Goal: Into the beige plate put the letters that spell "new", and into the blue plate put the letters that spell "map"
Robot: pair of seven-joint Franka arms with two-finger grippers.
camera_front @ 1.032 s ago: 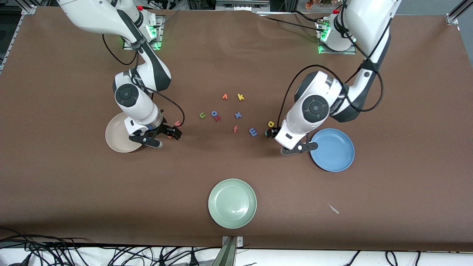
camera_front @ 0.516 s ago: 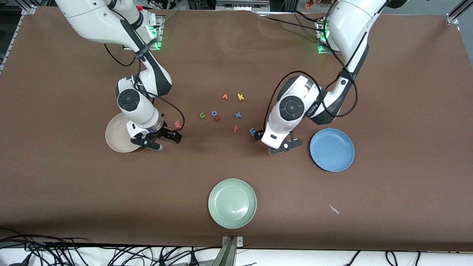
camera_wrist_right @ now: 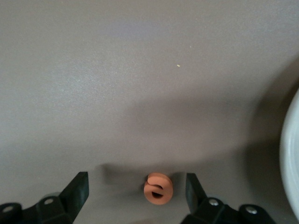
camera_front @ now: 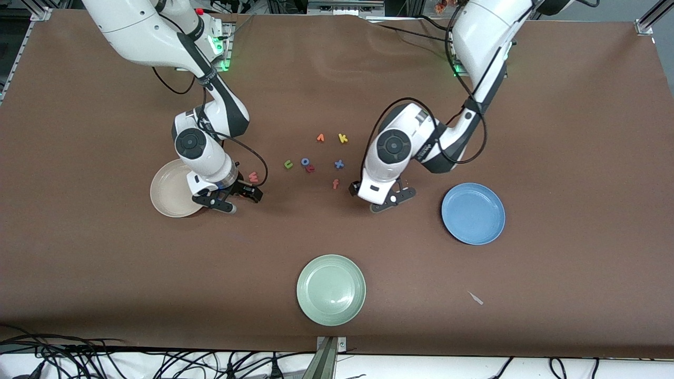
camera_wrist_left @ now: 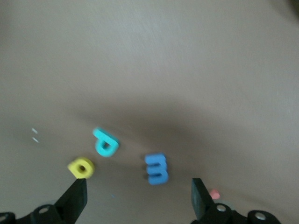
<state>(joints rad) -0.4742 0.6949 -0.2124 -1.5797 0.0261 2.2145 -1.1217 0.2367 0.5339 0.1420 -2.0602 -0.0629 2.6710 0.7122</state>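
Right gripper (camera_wrist_right: 135, 193) sat low over the table (camera_front: 553, 131) beside the beige plate (camera_front: 167, 195), jaws apart, straddling the orange e (camera_wrist_right: 159, 187) without touching it. Pinkish-red w (camera_front: 253, 177) lay just beside it; green n (camera_front: 288, 164) lay nearer the middle. Left gripper (camera_wrist_left: 139, 198) hovered with jaws apart over the blue m (camera_wrist_left: 156, 169), teal p (camera_wrist_left: 106, 143) and yellow a (camera_wrist_left: 81, 167). Blue plate (camera_front: 473, 213) held nothing.

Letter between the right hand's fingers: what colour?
Orange, an e; the right wrist view shows it best.
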